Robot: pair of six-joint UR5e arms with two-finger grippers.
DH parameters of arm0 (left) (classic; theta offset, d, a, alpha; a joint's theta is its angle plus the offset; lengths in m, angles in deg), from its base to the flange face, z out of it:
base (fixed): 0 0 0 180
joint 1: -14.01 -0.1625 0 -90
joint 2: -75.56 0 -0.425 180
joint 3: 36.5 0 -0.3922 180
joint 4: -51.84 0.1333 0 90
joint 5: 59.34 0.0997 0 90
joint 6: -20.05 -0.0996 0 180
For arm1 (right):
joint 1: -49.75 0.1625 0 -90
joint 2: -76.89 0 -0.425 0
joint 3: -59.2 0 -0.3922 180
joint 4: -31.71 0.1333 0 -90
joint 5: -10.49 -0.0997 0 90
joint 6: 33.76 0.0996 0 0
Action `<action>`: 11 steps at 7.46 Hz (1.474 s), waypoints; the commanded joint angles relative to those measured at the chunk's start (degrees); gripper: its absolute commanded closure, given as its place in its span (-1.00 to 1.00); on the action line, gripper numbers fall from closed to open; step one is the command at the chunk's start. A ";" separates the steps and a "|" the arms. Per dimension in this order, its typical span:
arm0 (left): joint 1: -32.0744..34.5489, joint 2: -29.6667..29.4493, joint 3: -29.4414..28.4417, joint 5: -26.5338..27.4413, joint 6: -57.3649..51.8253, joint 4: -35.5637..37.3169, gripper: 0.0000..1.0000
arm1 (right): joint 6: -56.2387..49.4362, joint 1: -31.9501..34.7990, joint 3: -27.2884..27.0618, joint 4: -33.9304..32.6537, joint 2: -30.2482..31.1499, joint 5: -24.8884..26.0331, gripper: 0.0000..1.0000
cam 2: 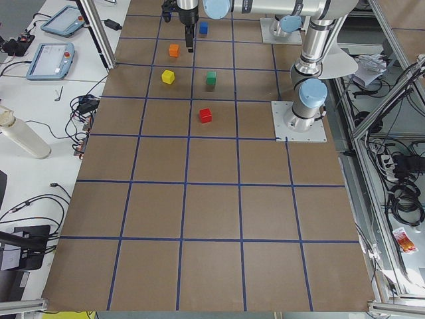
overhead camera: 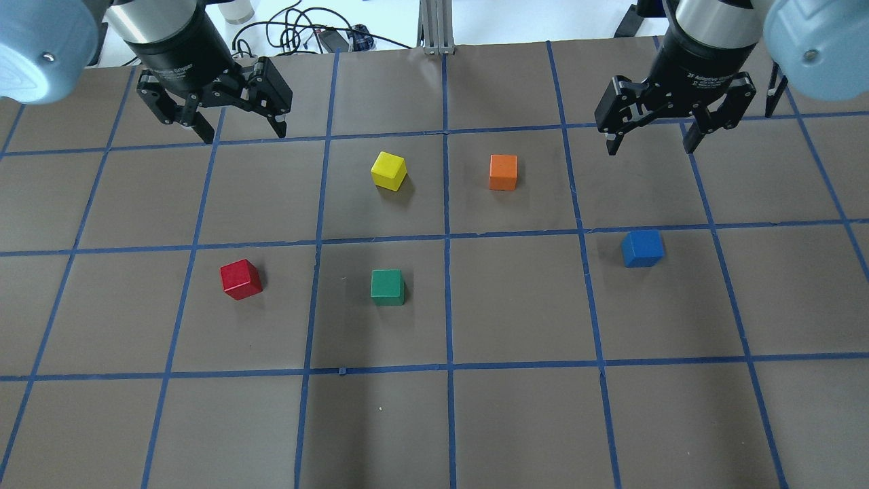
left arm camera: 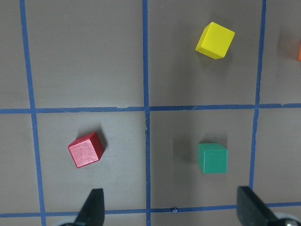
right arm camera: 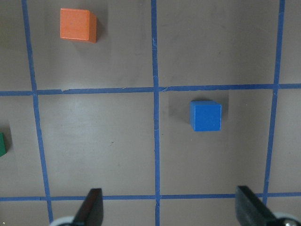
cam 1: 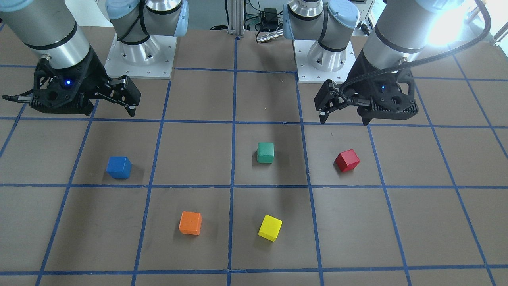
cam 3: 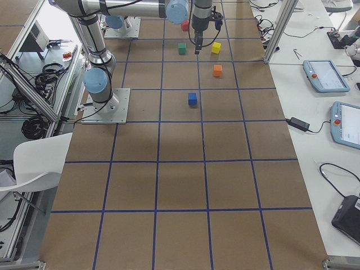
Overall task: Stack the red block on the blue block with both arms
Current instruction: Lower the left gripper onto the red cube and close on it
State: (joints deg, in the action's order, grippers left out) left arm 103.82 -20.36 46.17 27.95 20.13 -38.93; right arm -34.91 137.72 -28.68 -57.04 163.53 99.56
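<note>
The red block sits on the brown table on my left side, and also shows in the front view. My left gripper hangs open and empty well above and beyond it. In the left wrist view the red block lies ahead of the left fingertip. The blue block sits on my right side, and also shows in the front view. My right gripper is open and empty above and beyond it. In the right wrist view the blue block lies ahead of the spread fingers.
A green cube sits between the two blocks, nearer the red one. A yellow cube and an orange cube lie farther out. The arm bases stand at the robot's edge of the table.
</note>
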 commanded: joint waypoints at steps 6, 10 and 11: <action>-9.77 0.30 7.58 2.01 -13.13 0.68 -1.00 | 0.01 0.01 0.77 -0.29 -0.15 -0.48 -1.00; -16.33 -1.46 29.23 2.27 -17.05 28.25 -1.00 | 0.01 0.01 0.86 -0.46 -0.15 -0.57 -1.00; -16.24 -2.59 37.32 2.27 -13.39 40.29 -1.00 | 0.01 0.01 0.86 -0.46 -0.15 -0.57 -1.00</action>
State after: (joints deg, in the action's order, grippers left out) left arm 87.70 -21.88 73.47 30.19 3.98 -13.30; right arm -34.90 137.73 -27.85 -57.46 163.38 99.02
